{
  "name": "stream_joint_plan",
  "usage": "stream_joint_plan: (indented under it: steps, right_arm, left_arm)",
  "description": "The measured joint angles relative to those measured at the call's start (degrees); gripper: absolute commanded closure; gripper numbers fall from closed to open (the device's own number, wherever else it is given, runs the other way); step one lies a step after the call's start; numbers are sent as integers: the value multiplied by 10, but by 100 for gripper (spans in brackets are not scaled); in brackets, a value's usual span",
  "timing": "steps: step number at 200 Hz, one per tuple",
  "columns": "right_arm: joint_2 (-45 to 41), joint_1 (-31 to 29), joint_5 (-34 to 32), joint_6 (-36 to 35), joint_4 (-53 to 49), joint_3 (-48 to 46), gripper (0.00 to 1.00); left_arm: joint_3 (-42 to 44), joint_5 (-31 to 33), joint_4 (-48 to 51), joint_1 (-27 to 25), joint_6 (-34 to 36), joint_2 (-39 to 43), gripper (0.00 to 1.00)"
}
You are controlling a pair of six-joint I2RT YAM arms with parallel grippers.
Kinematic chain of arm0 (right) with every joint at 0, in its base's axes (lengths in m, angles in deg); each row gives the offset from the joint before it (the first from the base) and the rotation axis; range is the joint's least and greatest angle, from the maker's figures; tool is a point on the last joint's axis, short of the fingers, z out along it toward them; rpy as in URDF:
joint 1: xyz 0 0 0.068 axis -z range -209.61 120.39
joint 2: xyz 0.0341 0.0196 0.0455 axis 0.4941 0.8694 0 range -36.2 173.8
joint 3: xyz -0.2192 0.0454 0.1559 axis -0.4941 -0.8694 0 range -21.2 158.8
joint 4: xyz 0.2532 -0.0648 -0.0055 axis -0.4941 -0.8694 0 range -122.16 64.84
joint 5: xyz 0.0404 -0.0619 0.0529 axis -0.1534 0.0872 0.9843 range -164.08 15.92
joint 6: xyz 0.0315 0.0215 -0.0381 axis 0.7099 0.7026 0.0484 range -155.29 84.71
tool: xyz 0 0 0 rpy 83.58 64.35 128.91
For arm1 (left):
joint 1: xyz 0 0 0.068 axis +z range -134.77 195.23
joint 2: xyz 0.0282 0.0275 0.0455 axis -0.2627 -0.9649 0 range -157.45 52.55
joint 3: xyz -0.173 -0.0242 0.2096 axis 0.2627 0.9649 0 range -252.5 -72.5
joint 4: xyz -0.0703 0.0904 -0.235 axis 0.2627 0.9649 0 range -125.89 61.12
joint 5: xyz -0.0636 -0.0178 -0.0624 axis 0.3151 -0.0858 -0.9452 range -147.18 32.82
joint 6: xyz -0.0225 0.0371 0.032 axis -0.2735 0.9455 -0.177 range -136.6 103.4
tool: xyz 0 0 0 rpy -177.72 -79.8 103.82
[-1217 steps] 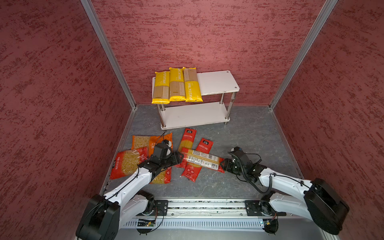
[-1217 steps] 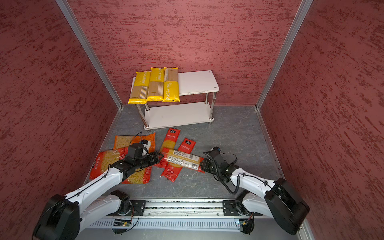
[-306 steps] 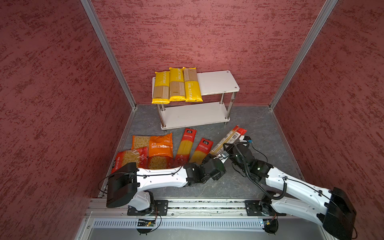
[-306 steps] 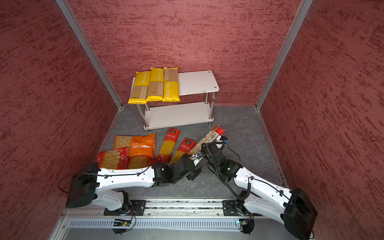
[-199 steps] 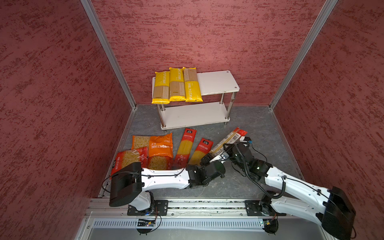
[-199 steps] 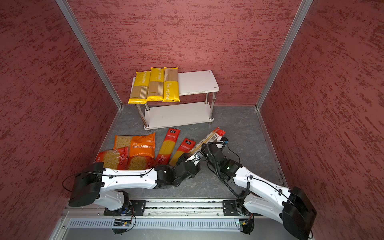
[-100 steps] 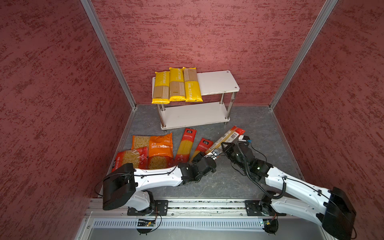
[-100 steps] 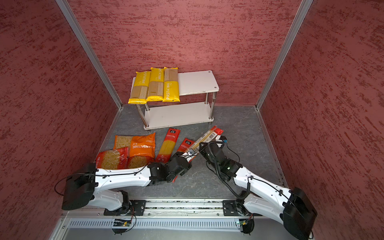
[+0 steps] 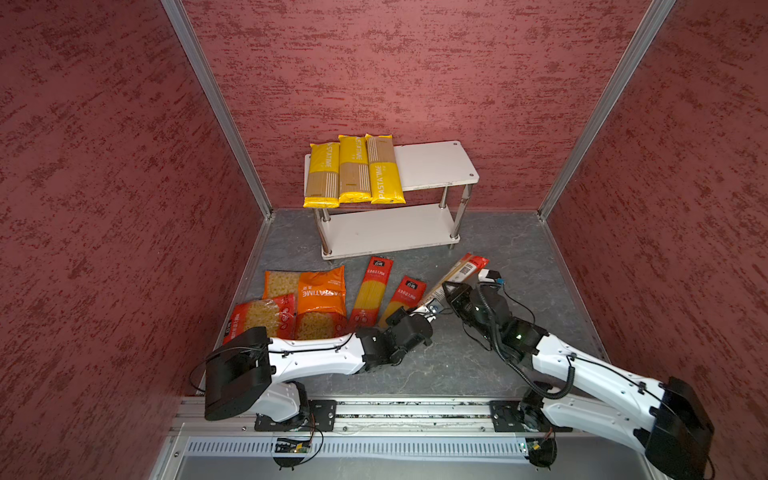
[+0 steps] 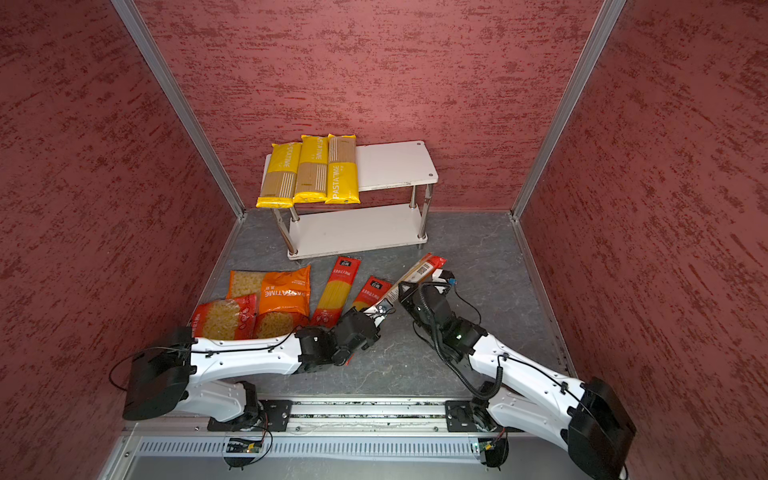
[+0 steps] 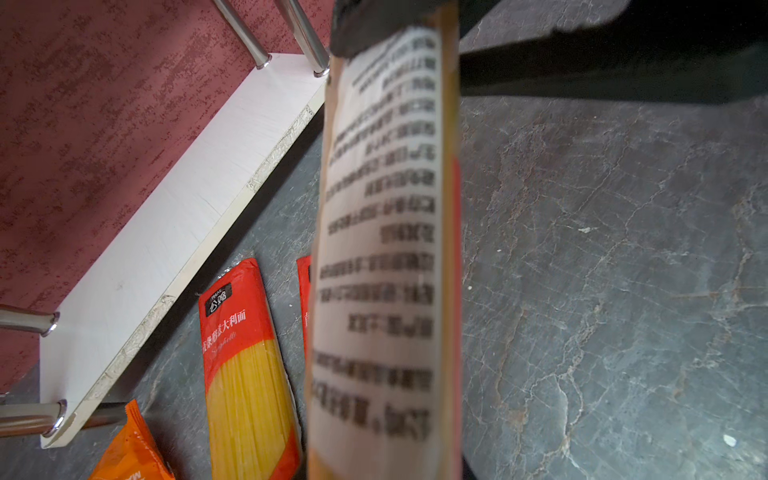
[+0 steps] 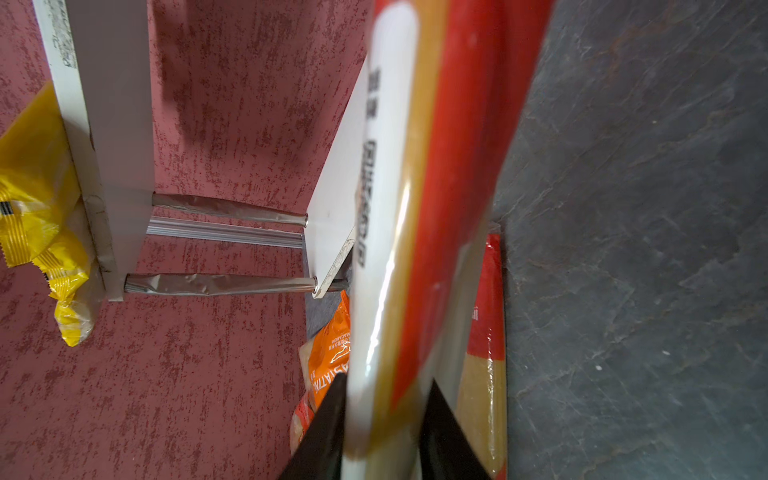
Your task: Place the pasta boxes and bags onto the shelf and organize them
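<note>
Three yellow spaghetti packs [image 9: 353, 170] [image 10: 311, 170] lie side by side on the left half of the shelf's [image 9: 432, 166] [image 10: 395, 166] top board. A red spaghetti bag [image 9: 457, 272] [image 10: 415, 270] [image 11: 382, 208] [image 12: 415, 208] hangs slanted above the floor between both arms. My right gripper [image 9: 448, 291] [image 10: 402, 291] [image 12: 386, 378] is opening around its middle, a black finger on each side. My left gripper [image 9: 428, 311] [image 10: 380, 309] grips its near end, with the fingers hidden behind the bag in the left wrist view. Two red spaghetti bags [image 9: 372, 291] [image 9: 405, 299] and three short-pasta bags [image 9: 322, 299] lie on the floor.
Red textured walls close in the grey floor [image 9: 519, 249] on three sides, with metal corner profiles [image 9: 232, 137] [image 9: 598, 108]. The arms' base rail [image 9: 395, 411] runs along the front edge. The shelf's chrome posts [image 9: 465, 199] stand just beyond the held bag's far end.
My left gripper has moved from the floor in front up to the held bag's near end and closed on it. The bag and the right arm have risen.
</note>
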Motion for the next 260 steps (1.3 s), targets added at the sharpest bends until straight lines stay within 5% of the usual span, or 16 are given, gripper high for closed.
stream_joint_plan:
  steps: [52, 79, 203, 260]
  right_arm:
    - [-7, 4, 7, -22, 14, 0, 48]
    - [-7, 6, 11, -41, 23, 0, 43]
    - [-80, 33, 26, -103, 61, -34, 40]
    - [-74, 37, 55, -63, 80, -113, 41]
  left_arm:
    - [-1, -27, 42, 0, -60, 12, 100]
    - [-1, -84, 83, 15, -117, 33, 100]
    - [100, -407, 99, 209, -445, 174, 100]
    - [167, -464, 23, 238, -578, 211, 100]
